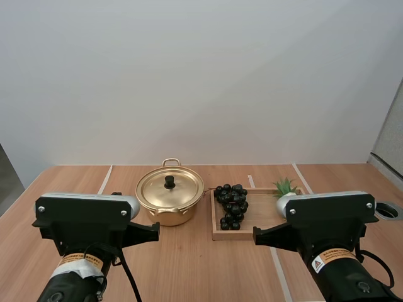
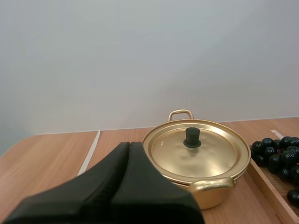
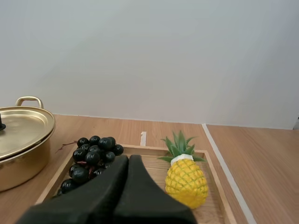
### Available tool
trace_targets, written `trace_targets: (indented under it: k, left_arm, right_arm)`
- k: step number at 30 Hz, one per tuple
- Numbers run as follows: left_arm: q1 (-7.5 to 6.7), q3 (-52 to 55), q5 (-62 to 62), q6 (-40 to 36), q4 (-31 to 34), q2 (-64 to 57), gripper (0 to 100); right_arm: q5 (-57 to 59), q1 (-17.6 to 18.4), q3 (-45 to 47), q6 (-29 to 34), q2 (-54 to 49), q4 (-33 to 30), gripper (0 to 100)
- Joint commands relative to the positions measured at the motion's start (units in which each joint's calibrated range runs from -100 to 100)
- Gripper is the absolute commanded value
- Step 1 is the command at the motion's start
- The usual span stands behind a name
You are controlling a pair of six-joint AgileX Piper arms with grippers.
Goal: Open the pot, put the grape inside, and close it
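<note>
My left end effector [image 2: 128,145] and right end effector [image 3: 128,158] are both pressed together, empty. The round golden metal pot [image 1: 170,202] stands lidded; its small black knob [image 2: 192,137] could slip from a shallow pinch. The bunch of dark grapes [image 1: 232,202] lies on the shallow wooden tray [image 1: 261,220], near a yellow toy pineapple [image 3: 186,179] I might bump. Wood-grain tabletop [image 1: 189,264], plain pale wall [image 1: 201,75].

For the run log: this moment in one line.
pot: lid on | grapes: on tray | left fingers: shut | right fingers: shut
</note>
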Motion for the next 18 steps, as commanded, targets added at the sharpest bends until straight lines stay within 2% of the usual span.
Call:
trace_targets:
  k: [1, 3, 5, 8, 11, 13, 16, 18]
  left_arm:
    - [-0.16, 0.00, -1.78, 4.88, 2.60, -0.34, 0]
    - [-0.16, 0.00, -4.22, 10.54, 5.68, -0.34, 0]
    - [-0.16, 0.00, -12.76, 13.90, 6.01, -0.34, 0]
    - [-0.16, 0.00, -30.83, 15.15, 6.11, -0.34, 0]
    - [-0.16, 0.00, -43.93, 15.54, 6.36, -0.34, 0]
    - [-0.16, -1.11, -44.62, 14.93, 4.99, -0.34, 0]
    - [-0.16, -4.49, -44.62, 14.91, -3.84, -0.34, 0]
    - [-0.13, -6.59, -43.59, 16.13, -9.65, -0.34, 0]
  right_arm:
    - [-1.42, 0.03, 0.00, -0.68, -0.24, -12.12, 0]
    - [-5.79, 0.03, 0.00, -0.68, -0.24, -22.99, 0]
    - [-15.33, 0.03, 0.00, -0.68, -0.24, -30.07, 0]
    - [-26.60, 0.03, 0.00, -0.68, -0.24, -34.92, 0]
    - [-34.18, 0.03, -1.61, -0.68, -0.24, -34.94, 0]
    - [-33.43, 0.03, -5.22, -0.36, -0.24, -30.08, 0]
    - [-22.94, 0.03, -12.16, -0.25, -0.12, -11.60, 0]
    - [-16.39, 0.03, -16.14, -0.25, 0.15, -4.26, 0]
